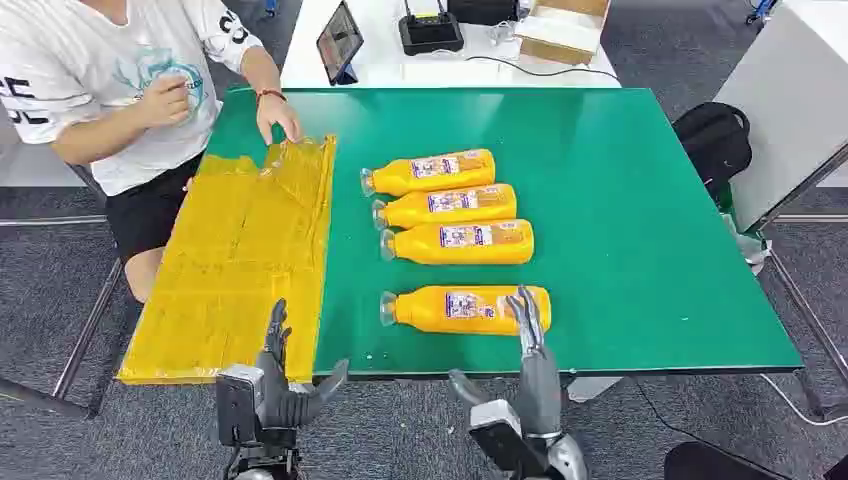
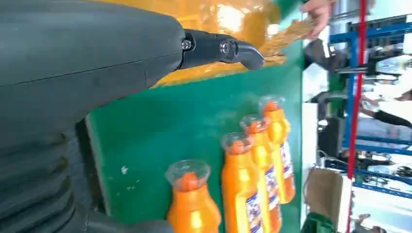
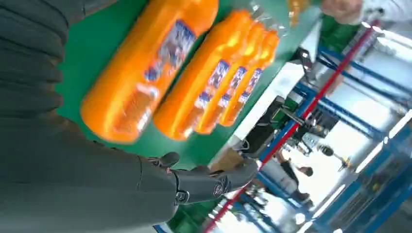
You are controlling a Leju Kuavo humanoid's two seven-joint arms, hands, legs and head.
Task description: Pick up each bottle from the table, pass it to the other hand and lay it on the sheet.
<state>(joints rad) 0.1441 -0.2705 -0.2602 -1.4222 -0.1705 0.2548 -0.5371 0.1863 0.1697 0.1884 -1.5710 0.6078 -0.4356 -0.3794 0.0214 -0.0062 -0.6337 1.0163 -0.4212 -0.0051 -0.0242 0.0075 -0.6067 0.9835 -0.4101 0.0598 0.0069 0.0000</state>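
Several orange bottles lie on their sides on the green table [image 1: 620, 200], caps pointing toward the yellow sheet [image 1: 240, 260]. The nearest bottle [image 1: 465, 309] [image 3: 145, 73] [image 2: 192, 204] lies apart from the three behind it [image 1: 457, 205] [image 2: 257, 165] [image 3: 218, 87]. My right hand [image 1: 530, 360] [image 3: 194, 182] reaches up from the near edge, fingers apart, its fingertips [image 1: 524, 305] over the base end of the nearest bottle, holding nothing. My left hand [image 1: 280, 380] [image 2: 145, 53] hovers open at the near edge beside the sheet's corner. The sheet carries no bottle.
A person in a white shirt [image 1: 90, 70] sits at the far left, one hand [image 1: 278, 120] on the sheet's far corner. A tablet [image 1: 340, 42], a black device [image 1: 430, 30] and a cardboard box [image 1: 565, 25] sit on a white table behind. A black bag [image 1: 715, 140] lies at the right.
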